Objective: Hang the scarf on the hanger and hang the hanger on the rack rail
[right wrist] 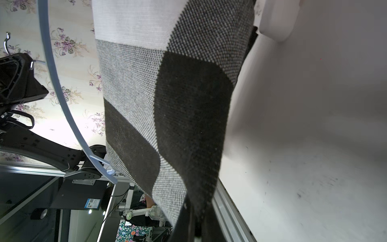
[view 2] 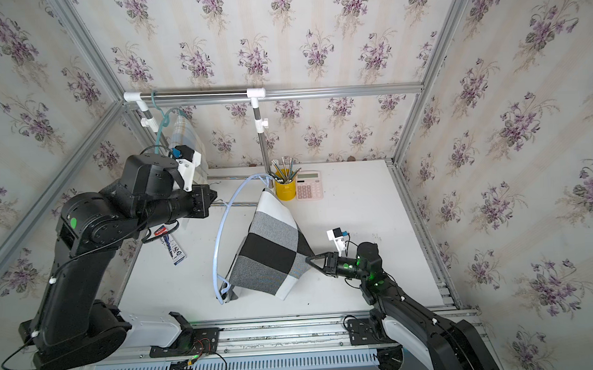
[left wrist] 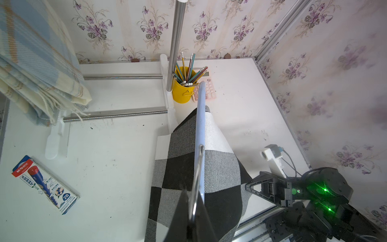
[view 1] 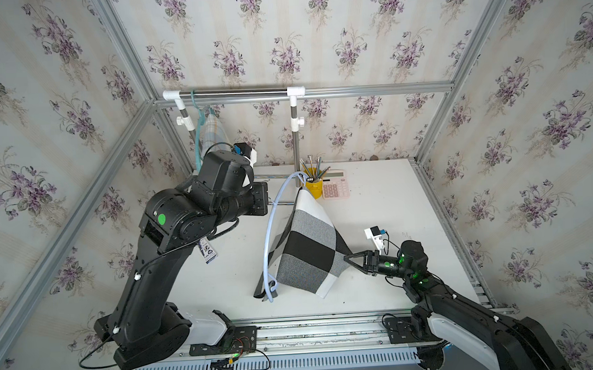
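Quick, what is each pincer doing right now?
Left pincer: closed, holding the light blue hanger.
Right pincer: closed on the edge of the checked scarf.

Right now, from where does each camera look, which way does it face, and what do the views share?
Top views: high above the robot's bases, looking down on the table, rack and both arms; left gripper holds the hanger, right gripper the scarf.
Left wrist: on the left arm, looking past its own shut fingertips toward the pencil cup; the right gripper shows.
Right wrist: on the right arm, looking along the scarf; own fingertips and the left gripper show.
Shared: all four show scarf and hanger.
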You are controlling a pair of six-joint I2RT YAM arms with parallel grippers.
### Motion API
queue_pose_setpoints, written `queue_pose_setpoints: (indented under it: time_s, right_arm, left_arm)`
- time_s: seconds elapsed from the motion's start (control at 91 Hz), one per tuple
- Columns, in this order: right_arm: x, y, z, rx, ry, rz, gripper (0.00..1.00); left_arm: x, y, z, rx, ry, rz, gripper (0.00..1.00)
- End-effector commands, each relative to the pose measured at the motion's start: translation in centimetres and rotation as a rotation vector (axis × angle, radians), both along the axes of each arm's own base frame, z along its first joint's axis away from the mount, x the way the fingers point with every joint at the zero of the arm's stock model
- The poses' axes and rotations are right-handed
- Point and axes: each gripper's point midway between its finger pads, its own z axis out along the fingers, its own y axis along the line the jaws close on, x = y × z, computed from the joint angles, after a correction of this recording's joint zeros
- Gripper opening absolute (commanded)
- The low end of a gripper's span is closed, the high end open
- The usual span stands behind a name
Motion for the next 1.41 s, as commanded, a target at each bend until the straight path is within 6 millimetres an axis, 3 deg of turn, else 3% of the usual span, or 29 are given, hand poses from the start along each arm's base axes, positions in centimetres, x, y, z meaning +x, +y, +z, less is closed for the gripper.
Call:
queue_pose_setpoints:
  time_s: [0.0,0.231,0.593,0.615,0.648,0.703,0.736,0.824,0.879,0.978,1.165,1.395]
  right_arm:
    - [-0.4,0.1,-0.8,-0.01,0.018,0.017,0.0]
    - [-0.2,0.1,-2.9,-0.058,0.046,0.014,0.0]
    - [-0.2,2.4,-2.9,-0.021,0.054,0.076,0.0]
    - [-0.2,2.6,-3.0,-0.024,0.048,0.084,0.0]
    - [-0.2,2.9,-3.2,-0.035,0.037,0.098,0.1]
    - [-0.3,3.4,-4.0,-0.079,0.019,0.126,0.41]
    - [0.1,3.5,-4.6,-0.122,-0.002,0.13,0.55]
    - [2.2,2.6,-6.7,-0.303,-0.076,0.058,0.67]
    - [3.7,1.9,-6.6,-0.391,-0.158,0.005,0.72]
    - [5.6,1.5,-3.8,-0.412,-0.337,-0.071,0.76]
    - [6.5,2.8,3.1,-0.278,-0.65,-0.085,0.76]
    - [7.0,4.2,8.6,-0.136,-0.93,-0.094,0.74]
  left_arm:
    - [1.9,0.9,2.1,0.01,-0.122,0.069,0.0]
    - [2.3,0.7,3.6,-0.011,-0.163,0.075,0.0]
    - [2.0,-1.1,4.0,-0.078,-0.147,0.004,0.0]
    - [2.6,-1.7,3.3,-0.063,-0.129,0.001,0.0]
    - [2.8,-1.9,3.2,-0.059,-0.123,-0.005,0.0]
    - [2.8,-2.1,3.1,-0.053,-0.119,-0.014,0.0]
    - [2.8,-2.2,3.1,-0.052,-0.117,-0.02,0.0]
    - [2.5,-2.5,3.1,-0.042,-0.108,-0.053,0.0]
    - [2.3,-2.6,3.1,-0.033,-0.104,-0.071,0.0]
    - [1.8,-2.8,3.4,-0.034,-0.113,-0.113,0.0]
    - [-0.2,-4.5,4.1,-0.072,-0.121,-0.29,0.0]
    - [-2.4,-4.7,3.5,-0.099,-0.046,-0.4,0.0]
